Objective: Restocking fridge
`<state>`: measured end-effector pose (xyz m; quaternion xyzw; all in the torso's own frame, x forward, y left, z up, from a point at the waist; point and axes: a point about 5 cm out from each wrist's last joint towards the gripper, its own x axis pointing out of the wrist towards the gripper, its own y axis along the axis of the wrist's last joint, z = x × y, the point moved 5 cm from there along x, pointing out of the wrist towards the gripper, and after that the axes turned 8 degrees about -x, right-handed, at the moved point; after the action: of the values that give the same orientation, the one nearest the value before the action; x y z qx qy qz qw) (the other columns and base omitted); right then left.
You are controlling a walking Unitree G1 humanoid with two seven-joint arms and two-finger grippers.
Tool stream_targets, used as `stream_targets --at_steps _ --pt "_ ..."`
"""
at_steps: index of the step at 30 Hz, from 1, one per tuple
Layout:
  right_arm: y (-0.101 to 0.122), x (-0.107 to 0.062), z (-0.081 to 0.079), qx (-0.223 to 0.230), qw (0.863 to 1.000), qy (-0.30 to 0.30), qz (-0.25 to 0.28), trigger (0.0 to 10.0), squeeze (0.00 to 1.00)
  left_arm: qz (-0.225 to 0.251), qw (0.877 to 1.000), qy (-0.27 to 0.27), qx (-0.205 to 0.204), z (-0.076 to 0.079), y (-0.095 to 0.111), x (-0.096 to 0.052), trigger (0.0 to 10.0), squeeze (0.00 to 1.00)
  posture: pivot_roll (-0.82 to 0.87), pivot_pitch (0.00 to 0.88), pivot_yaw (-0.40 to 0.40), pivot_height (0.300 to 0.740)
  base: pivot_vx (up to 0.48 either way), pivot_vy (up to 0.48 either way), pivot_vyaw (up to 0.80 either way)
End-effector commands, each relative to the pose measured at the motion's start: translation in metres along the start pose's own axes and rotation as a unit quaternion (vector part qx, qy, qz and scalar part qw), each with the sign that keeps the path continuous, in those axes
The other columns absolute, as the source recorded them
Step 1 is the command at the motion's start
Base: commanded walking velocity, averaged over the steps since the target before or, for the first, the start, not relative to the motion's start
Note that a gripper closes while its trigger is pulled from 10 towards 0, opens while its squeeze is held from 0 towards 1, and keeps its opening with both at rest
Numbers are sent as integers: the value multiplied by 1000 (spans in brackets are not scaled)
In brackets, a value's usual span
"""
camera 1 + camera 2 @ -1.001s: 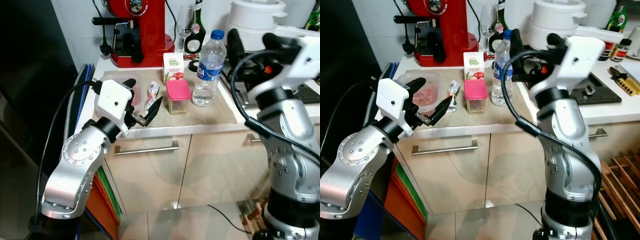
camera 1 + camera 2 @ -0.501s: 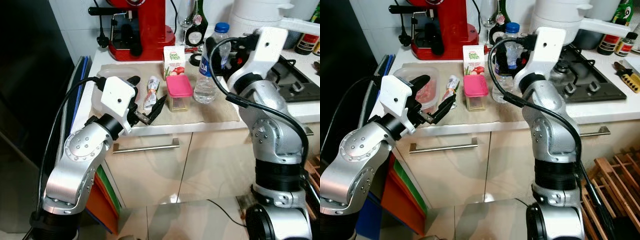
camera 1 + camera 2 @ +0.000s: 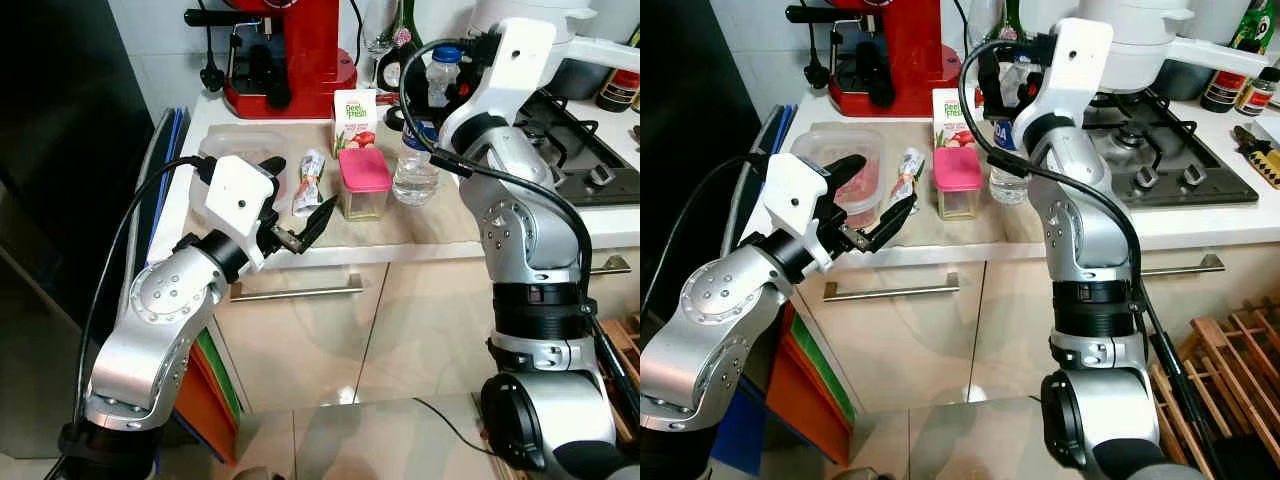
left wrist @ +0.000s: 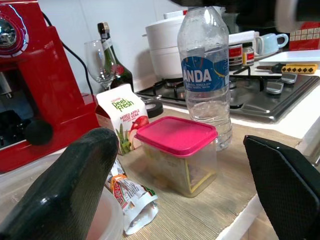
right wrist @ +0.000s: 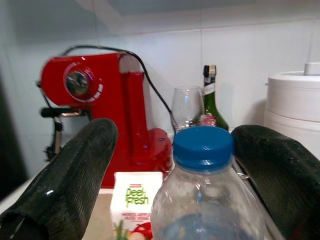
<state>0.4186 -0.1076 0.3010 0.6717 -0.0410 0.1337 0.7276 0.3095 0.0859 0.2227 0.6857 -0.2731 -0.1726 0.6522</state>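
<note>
At the bench's (image 3: 440, 222) near edge the left tool (image 3: 297, 212) hovers with its black fingers spread wide, gripping nothing. Just beyond it on a beige mat lie a clear shallow tub of pink food (image 3: 845, 165), a small crumpled sachet (image 3: 309, 183) and a clear box with a pink lid (image 3: 363, 183). Behind the box stands a small juice carton (image 3: 353, 115). Beside it, the clear plastic water bottle with a blue cap (image 5: 204, 195) stands upright between the right tool's (image 5: 192, 165) wide-open fingers, not gripped. Farther back stand a red coffee machine (image 3: 290, 45) and a gas hob (image 3: 1160, 150).
</note>
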Motion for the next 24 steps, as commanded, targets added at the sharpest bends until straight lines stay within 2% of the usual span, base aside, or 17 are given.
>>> stream_targets --at_steps 1,15,16,19,20,21,24 --pt "-3 4 0 -14 1000 -8 -7 10000 0 -4 1000 -5 5 3 1 -2 10000 0 -2 23 3 740 0 0 0" --pt "-28 9 -6 -20 998 2 -67 10000 0 -10 1000 -19 7 6 0 -2 10000 0 -3 24 14 740 0 0 0" --pt "-31 9 -6 -22 997 2 -74 7922 0 -11 1000 -20 8 6 0 -2 10000 0 -3 24 15 740 0 0 0" --pt "-36 8 -6 -25 996 2 -82 7333 0 -11 1000 -21 8 6 0 -2 10000 0 -3 24 17 740 0 0 0" --pt "-40 7 -5 -27 996 2 -90 2471 0 -11 1000 -21 8 6 0 -2 10000 0 -4 25 17 740 0 0 0" --pt "-45 6 -5 -28 994 2 -103 0 0 -12 1000 -23 7 6 0 -2 10000 0 -4 26 19 740 0 0 0" --pt "-48 4 -4 -28 993 3 -110 0 0 -13 1000 -24 7 7 -1 -2 10000 0 -4 26 20 740 0 0 0"
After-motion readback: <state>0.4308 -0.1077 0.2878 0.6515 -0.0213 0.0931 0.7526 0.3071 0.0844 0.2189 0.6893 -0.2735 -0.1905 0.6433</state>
